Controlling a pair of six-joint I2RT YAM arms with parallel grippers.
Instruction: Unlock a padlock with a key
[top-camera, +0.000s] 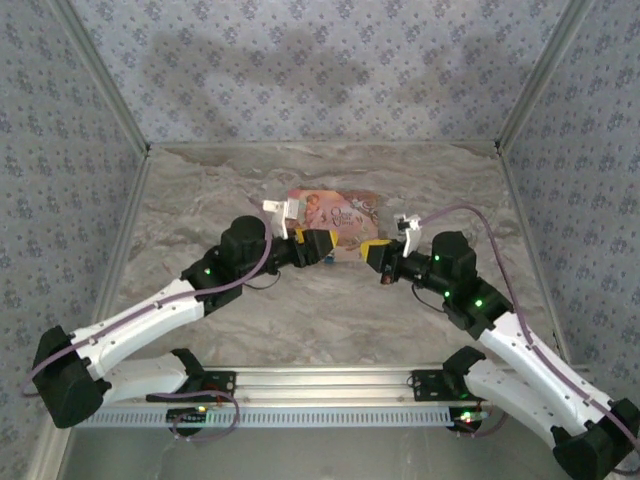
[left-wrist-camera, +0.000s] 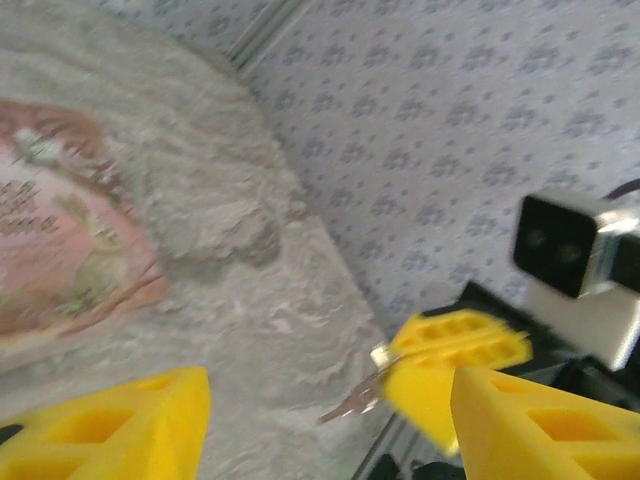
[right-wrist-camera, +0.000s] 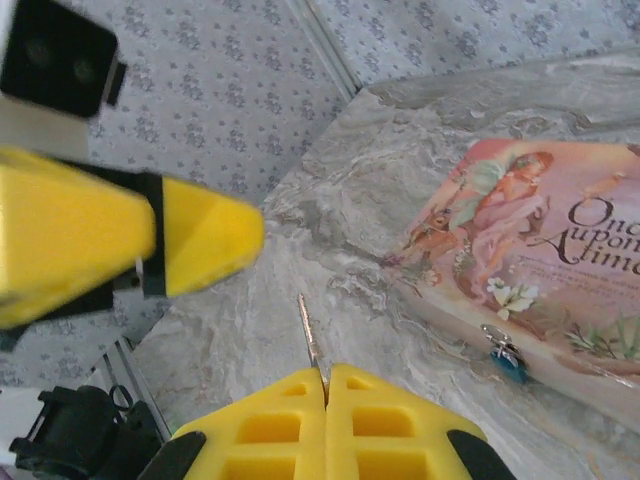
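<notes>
The right hand (right-wrist-camera: 325, 385) grasps the key (right-wrist-camera: 310, 335), the left hand (top-camera: 320, 245) is released and empty, and the padlock (right-wrist-camera: 505, 358) hangs at the pink box (right-wrist-camera: 540, 240) edge, so next, I think, the key must be aimed into its keyhole.

We see a pink box (right-wrist-camera: 540, 250) printed with pastel figures, flowers and dark script at 3 o'clock in the right wrist view. The padlock (right-wrist-camera: 506, 358) is teal-blue with a silvery loop, the key (right-wrist-camera: 310, 335) pale silver, the right gripper (right-wrist-camera: 326, 378) yellow. The table (top-camera: 300, 320) is veined grey-beige marble; the walls (top-camera: 320, 60) carry blue-grey floral print.
</notes>
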